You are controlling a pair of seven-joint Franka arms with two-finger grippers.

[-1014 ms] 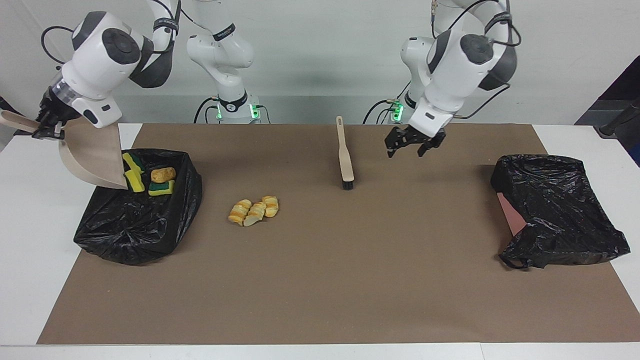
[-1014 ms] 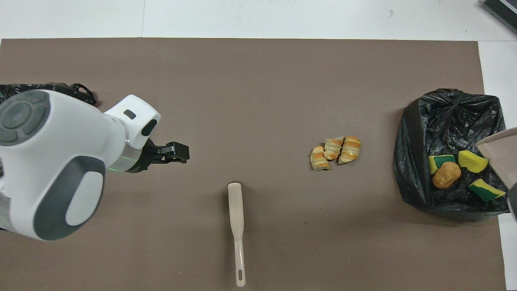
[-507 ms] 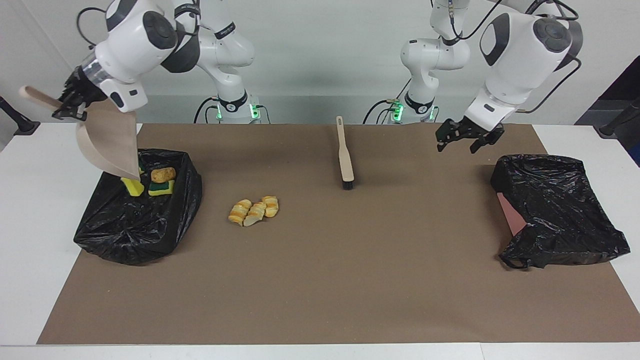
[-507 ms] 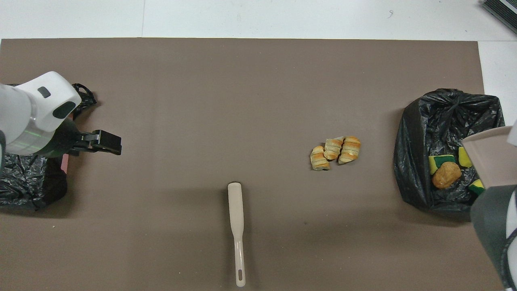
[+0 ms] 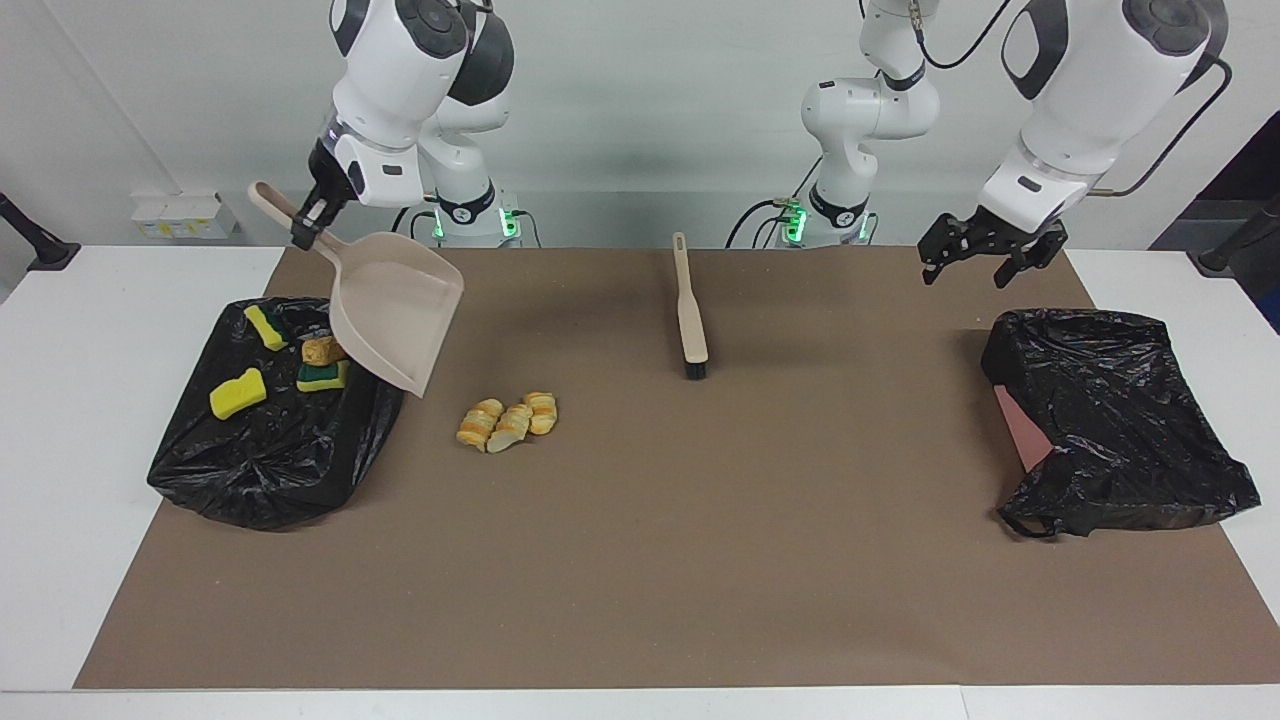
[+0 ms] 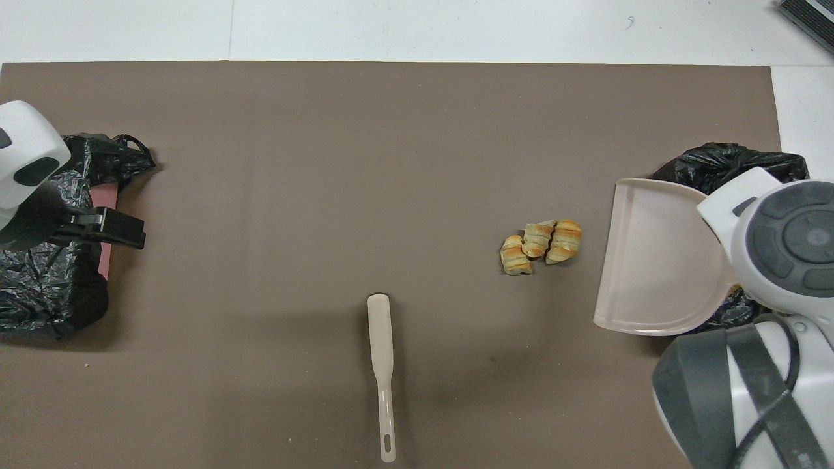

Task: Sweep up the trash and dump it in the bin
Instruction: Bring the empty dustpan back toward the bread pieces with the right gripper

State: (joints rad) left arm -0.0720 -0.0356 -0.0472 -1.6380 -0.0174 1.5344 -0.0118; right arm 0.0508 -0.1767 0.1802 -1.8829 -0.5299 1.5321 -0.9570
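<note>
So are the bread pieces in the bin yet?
No, the bread pieces lie on the mat beside the bin.

High facing camera and steep overhead camera, sharing the brown mat.

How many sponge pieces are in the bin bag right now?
3 show in the bin bag at the right arm's end: one yellow sponge, one yellow strip, one green-backed sponge beside the brown lump. The dustpan may hide more.
</note>
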